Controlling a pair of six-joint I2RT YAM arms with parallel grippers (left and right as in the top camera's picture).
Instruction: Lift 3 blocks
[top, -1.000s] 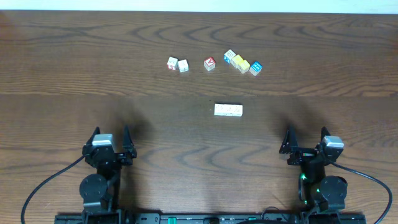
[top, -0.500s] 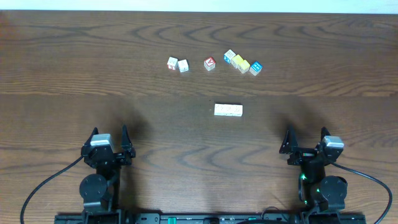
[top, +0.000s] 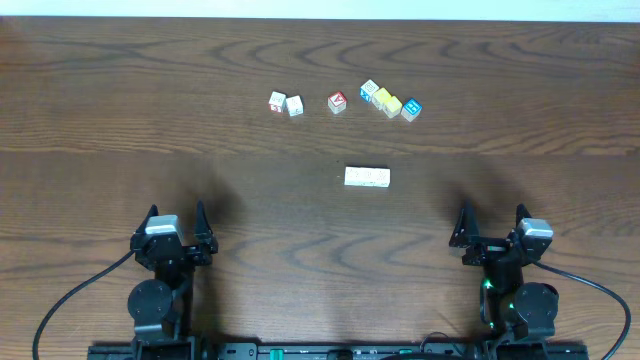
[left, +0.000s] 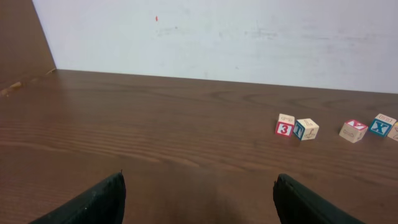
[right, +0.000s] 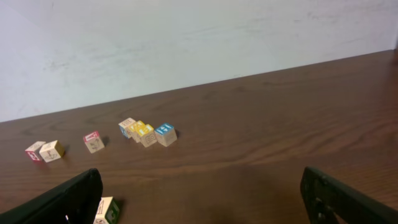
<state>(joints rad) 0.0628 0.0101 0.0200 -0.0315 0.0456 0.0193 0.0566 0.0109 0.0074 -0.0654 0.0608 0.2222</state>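
On the dark wood table (top: 100, 80), all places given off the white blocks (top: 367, 177): three cream cubes touching end to end in one short row, flat on the wood about mid-table, nothing gripping them. Well to the row's left and nearer the robot sits the left gripper (top: 177, 212), jaws spread wide with nothing between them; its wrist view shows only bare wood ahead. Beyond the row and to its left is a cube pair (top: 285, 103), touching side by side, one showing a red 3. Just beyond the row, slightly left, stands a lone red-faced cube (top: 337, 102). Beyond the row, slightly right, is a diagonal cluster (top: 390, 100) of blue- and yellow-faced cubes, packed tight. Right of the row and nearer the robot is the right gripper (top: 491, 214), jaws fully apart and empty. No lift begun, as far as I can judge. Likely risks: a squeeze on the row's two ends could buckle it, so the middle cube pops out. A low or off-centre descent could shove the row apart. A finger landing on top could skid cubes across the smooth wood. Overreaching past the row could also grab the coloured cubes instead.
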